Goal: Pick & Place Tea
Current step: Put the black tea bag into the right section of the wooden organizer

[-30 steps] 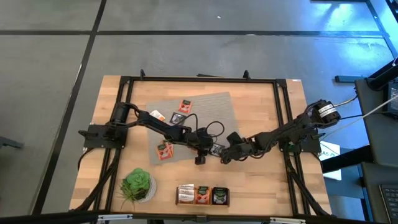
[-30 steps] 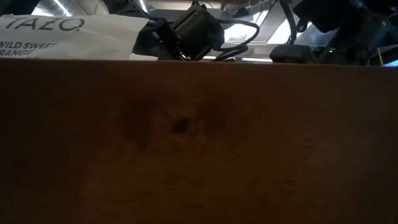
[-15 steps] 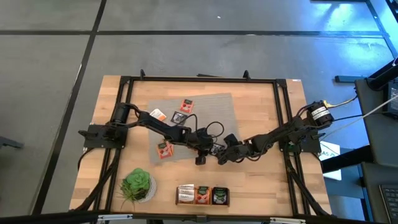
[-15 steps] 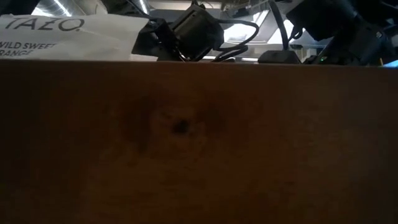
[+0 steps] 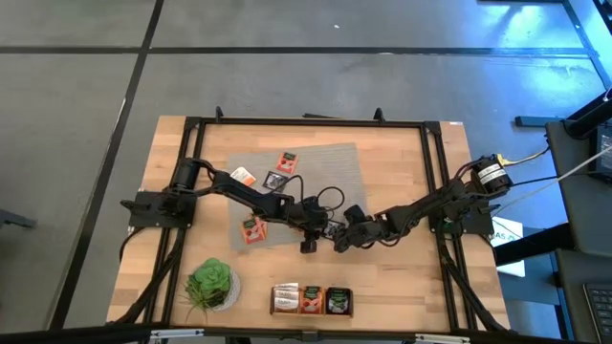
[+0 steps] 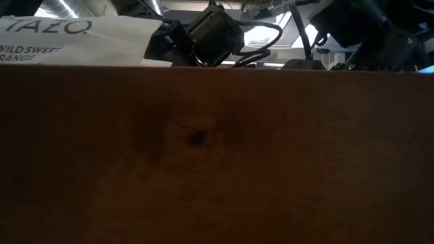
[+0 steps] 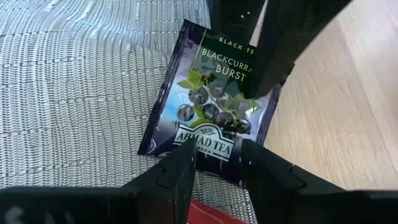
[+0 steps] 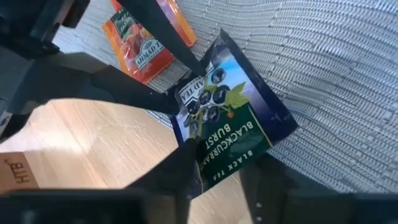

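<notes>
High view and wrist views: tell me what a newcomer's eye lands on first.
Both dark arms meet at the grey mat's front edge, the left hand and right hand reaching for one black blackcurrant sachet from opposite ends. Nearby, an orange sachet lies on the mat, and a green potted plant stands at the table's front left.

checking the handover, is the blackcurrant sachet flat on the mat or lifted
Flat: the blackcurrant sachet lies on the grey mat, not yet pinched by either end effector.

Black sachet (image 7: 208, 106) on mat (image 7: 74, 87) edge, between left end effector (image 7: 214, 171), right end effector (image 8: 214, 171)
</notes>
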